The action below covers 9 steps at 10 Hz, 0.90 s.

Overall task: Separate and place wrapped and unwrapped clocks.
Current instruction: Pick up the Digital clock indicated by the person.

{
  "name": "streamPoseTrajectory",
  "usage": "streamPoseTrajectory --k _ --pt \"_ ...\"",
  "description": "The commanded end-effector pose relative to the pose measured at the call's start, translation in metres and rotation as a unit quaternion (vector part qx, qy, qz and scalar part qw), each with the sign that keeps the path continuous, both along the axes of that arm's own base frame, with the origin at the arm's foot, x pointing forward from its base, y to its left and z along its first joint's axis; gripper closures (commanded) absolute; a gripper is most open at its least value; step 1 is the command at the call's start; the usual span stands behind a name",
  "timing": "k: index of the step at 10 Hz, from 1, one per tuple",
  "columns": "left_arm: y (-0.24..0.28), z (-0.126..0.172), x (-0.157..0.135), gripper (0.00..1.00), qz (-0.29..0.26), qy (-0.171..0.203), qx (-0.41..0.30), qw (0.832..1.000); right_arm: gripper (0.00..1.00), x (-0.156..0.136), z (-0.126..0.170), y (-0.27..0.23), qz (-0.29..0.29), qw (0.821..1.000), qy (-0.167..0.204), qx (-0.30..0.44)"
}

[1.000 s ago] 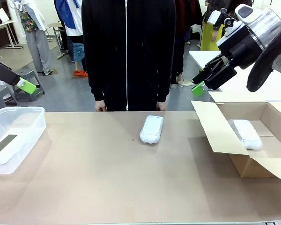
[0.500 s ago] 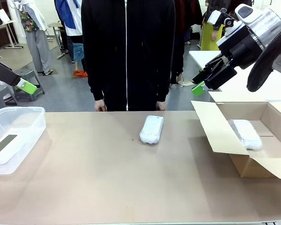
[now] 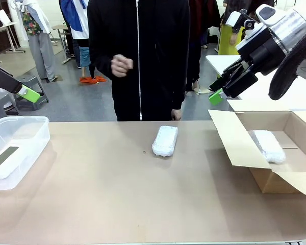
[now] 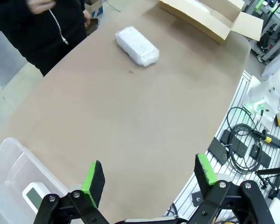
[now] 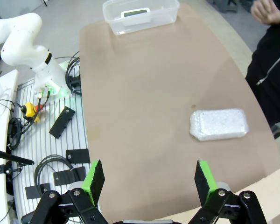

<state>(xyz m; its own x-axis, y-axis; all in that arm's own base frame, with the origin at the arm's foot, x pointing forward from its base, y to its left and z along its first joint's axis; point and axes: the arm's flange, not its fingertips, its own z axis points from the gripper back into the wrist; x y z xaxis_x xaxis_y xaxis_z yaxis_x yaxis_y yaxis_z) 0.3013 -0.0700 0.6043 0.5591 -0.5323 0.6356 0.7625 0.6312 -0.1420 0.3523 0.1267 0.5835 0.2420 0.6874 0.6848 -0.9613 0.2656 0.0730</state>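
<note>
wrapped clock (image 3: 164, 141) mid-table; second (image 3: 268, 146) boxed; bare clock (image 3: 3, 156) binned.

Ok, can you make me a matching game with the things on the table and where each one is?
Things:
1. bare clock
2. wrapped bundle
3. second wrapped bundle
4. person's hand

Places:
A. inside the cardboard box
B. raised in front of the black jacket
C. inside the clear plastic tub
D. lying on the open table, near the person's side

Pairs: 1-C, 2-D, 3-A, 4-B
</note>
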Motion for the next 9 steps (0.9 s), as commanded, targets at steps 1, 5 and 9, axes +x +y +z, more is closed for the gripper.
streamPoseTrajectory --k 1,5,9 --pt "0.0009 0.0012 0.0002 0.00 0.003 -0.002 0.000 1.000 0.00 0.0009 0.0004 -0.0008 0.009 1.000 -0.002 0.002" --pt "0.0009 0.0012 0.0002 0.00 0.003 -0.002 0.000 1.000 0.00 0.0009 0.0004 -0.0008 0.009 1.000 -0.002 0.002" --pt "0.0009 0.0012 0.0002 0.00 0.003 -0.002 0.000 1.000 0.00 0.0009 0.0004 -0.0008 0.009 1.000 -0.002 0.002"
